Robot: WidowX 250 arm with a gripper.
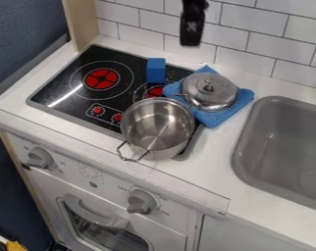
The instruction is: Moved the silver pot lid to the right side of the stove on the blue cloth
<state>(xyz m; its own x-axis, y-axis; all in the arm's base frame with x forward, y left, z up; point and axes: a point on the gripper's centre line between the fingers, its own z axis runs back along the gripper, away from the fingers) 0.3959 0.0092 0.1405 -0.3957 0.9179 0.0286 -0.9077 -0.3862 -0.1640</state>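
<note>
Camera view, read from near to far. In the foreground, white oven front [108,182] below the counter edge. Next, open silver pot [159,128], upright at the near right of the black stove [62,82], with wire handle [132,156] projecting towards the oven front. To the right, grey sink [269,130]. Just behind the pot, silver lid [210,96], lying knob up on the blue cloth [216,117] at the right side of the stove; contact with the pot rim not determinable. Beyond and to the left, blue block [156,70], standing on the stove. Farthest, black gripper [192,43], above the lid and against the tiled wall [259,19]; open or closed, laden or empty, impossible to tell. Placement judged complete; step in hand, probably a clean finish. For good execution: confirm release, keep well above the lid knob [209,87], and withdraw upwards without dragging the cloth. For any correction, grasp centrally by the knob, lift slightly, and lower level, clear of the pot.
</note>
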